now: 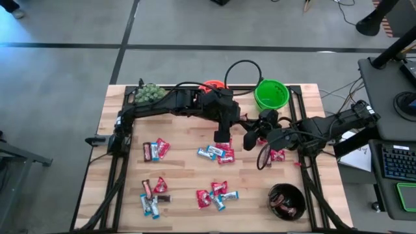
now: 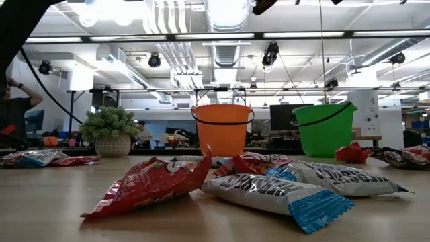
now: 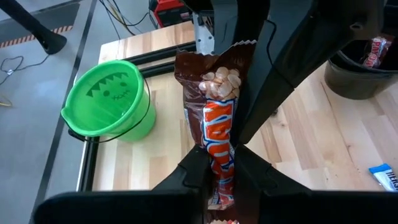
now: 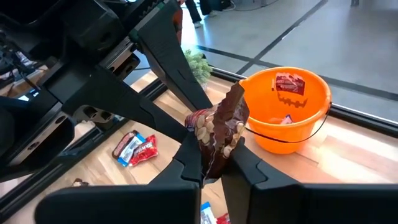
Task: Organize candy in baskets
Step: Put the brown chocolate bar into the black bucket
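Observation:
A dark brown candy packet (image 3: pixel 217 106) with orange lettering and printed peanuts hangs in the air over the table's middle, between both grippers. My left gripper (image 3: pixel 219 165) reaches in from the left (image 1: pixel 224 133) and is shut on it. My right gripper (image 4: pixel 214 158) comes from the right (image 1: pixel 252 138) and is shut on the same packet (image 4: pixel 217 127). The green pail (image 1: pixel 271 94) stands at the far edge. The orange pail (image 4: pixel 292 118) beside it holds a few candies. The black bowl (image 1: pixel 286 200) at the near right holds dark candies. Red and blue-white candies (image 1: pixel 218 153) lie in scattered groups. My left gripper pinches the brown packet between its two fingers at one end (image 3: pixel 219 149). The packet runs on lengthwise away from the fingers, lifted clear of the table. My right gripper pinches the same packet's opposite end (image 4: pixel 212 149) between its two fingers, coming from the table's right side. The packet stands out beyond the fingers toward the left arm.
A fuzzy green plant (image 1: pixel 148 93) sits at the far left corner. More candy groups lie at the near left (image 1: pixel 153 195), the near middle (image 1: pixel 218 195) and the left middle (image 1: pixel 156 149). Black rails (image 1: pixel 305 162) run along the table's sides. Both arms cross over the far middle.

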Tool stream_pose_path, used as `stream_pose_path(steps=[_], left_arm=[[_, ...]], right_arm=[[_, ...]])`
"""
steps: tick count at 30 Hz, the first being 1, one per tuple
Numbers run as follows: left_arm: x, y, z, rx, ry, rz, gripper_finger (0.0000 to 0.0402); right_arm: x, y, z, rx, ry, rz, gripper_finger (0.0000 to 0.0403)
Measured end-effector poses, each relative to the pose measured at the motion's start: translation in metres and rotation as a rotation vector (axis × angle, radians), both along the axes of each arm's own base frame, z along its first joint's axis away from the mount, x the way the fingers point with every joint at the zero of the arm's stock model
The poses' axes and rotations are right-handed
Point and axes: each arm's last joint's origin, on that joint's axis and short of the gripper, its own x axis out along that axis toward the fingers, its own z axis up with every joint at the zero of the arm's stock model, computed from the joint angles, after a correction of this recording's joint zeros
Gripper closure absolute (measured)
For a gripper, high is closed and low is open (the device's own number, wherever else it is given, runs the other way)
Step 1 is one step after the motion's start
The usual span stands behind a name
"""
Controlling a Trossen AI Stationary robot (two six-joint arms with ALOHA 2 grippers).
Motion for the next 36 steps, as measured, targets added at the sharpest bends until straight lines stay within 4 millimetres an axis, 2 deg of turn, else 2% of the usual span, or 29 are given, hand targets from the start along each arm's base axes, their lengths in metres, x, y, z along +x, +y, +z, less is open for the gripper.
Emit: stream_pose_path(steps=[18, 36], left_arm=[[-0.0007, 0.0000, -0.0010, -0.001, 0.013, -0.004, 0.0311], [-0.0067, 0.0002, -0.0025, 0.004, 0.066, 0.003, 0.0215]], right_arm=[[-0.0002, 0.0001, 0.0008, -0.015, 0.007, 0.016, 0.0384], [-0.0082, -0.0015, 0.0047, -0.002, 0.027, 0.077, 0.0384]])
